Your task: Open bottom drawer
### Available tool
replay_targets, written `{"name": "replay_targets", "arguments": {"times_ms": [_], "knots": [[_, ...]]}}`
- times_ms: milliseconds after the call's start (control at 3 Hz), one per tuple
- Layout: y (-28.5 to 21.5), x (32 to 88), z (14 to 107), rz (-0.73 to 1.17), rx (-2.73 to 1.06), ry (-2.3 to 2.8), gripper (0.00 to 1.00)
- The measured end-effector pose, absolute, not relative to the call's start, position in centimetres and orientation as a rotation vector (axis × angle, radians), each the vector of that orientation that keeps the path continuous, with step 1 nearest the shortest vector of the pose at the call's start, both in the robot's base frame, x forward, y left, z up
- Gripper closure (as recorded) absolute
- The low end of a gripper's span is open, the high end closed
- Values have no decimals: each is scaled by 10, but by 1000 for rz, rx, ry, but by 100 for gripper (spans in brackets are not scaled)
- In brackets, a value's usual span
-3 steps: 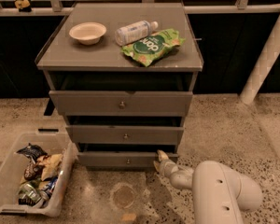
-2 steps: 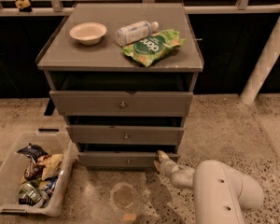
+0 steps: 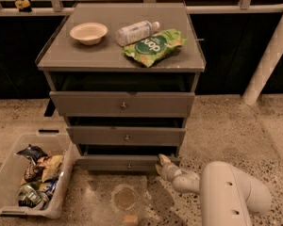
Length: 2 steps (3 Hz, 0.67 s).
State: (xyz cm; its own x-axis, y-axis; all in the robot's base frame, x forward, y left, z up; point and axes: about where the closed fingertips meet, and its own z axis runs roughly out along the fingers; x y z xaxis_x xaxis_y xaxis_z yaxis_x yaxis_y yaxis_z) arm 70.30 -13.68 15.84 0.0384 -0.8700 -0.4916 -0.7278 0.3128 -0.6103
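The bottom drawer has come out slightly with the hand since the earlier frame: the hand point(image 3: 161, 163) sits low, at the right end of the bottom drawer point(image 3: 108, 164), as before. The hand is closed, but whether it has hold of anything cannot be told; it appears to touch the drawer's right corner. The arm point(image 3: 226, 192) reaches in from the lower right, close to the floor.

The bottom drawer is the lowest and slimmest of three grey fronts on the cabinet point(image 3: 118, 62). Judged from its front, it is partly out. Its knob point(image 3: 129, 165) is at centre, apart from the hand.

Risks noted:
- Contact at the corner, not the knob. A pull from there could skew the drawer in its runners and jam it, or the hand could slip off the edge.
- A bin point(image 3: 4, 173) of snack packets stands just beside the drawer's left end; a skewed drawer could scrape it.
- A bowl point(image 3: 88, 33), a bottle point(image 3: 137, 31) lying on its side, and a green bag point(image 3: 153, 46) rest on the top surface. A jerked pull could set the bottle rolling.
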Motion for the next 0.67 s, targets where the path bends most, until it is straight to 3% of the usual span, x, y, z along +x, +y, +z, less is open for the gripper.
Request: {"name": "replay_targets", "arguments": {"times_ms": [667], "knots": [[-137,703,157,-216,-1480,1725,100]]}}
